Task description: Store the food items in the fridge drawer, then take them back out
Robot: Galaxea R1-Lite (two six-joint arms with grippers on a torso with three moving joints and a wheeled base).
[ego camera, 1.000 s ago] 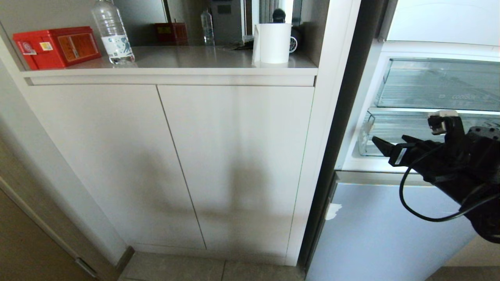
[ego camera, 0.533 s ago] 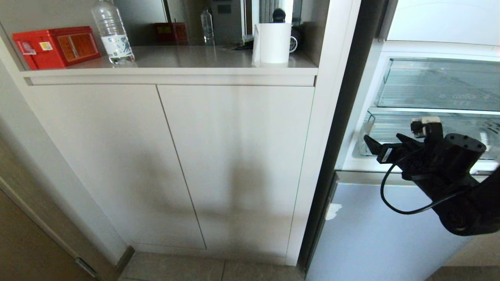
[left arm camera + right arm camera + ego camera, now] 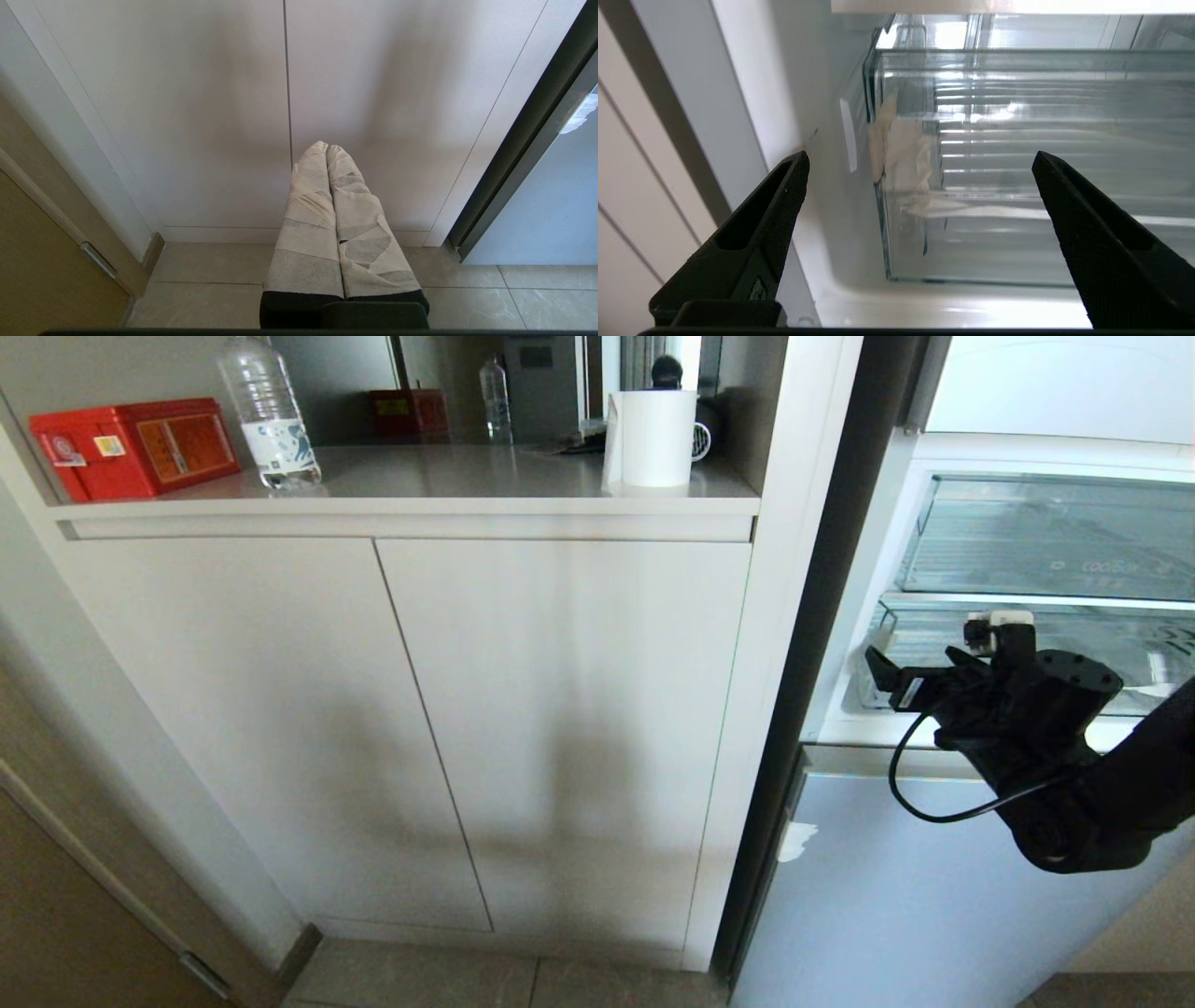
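Right gripper — fingers spread wide, holding nothing — before the fridge drawer at frame right; left gripper pressed together, facing the cabinet.

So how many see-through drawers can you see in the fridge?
2. The upper drawer has faint lettering on its front. The fridge drawer sits right below it, just behind the right gripper. More may be hidden past the picture's edge.
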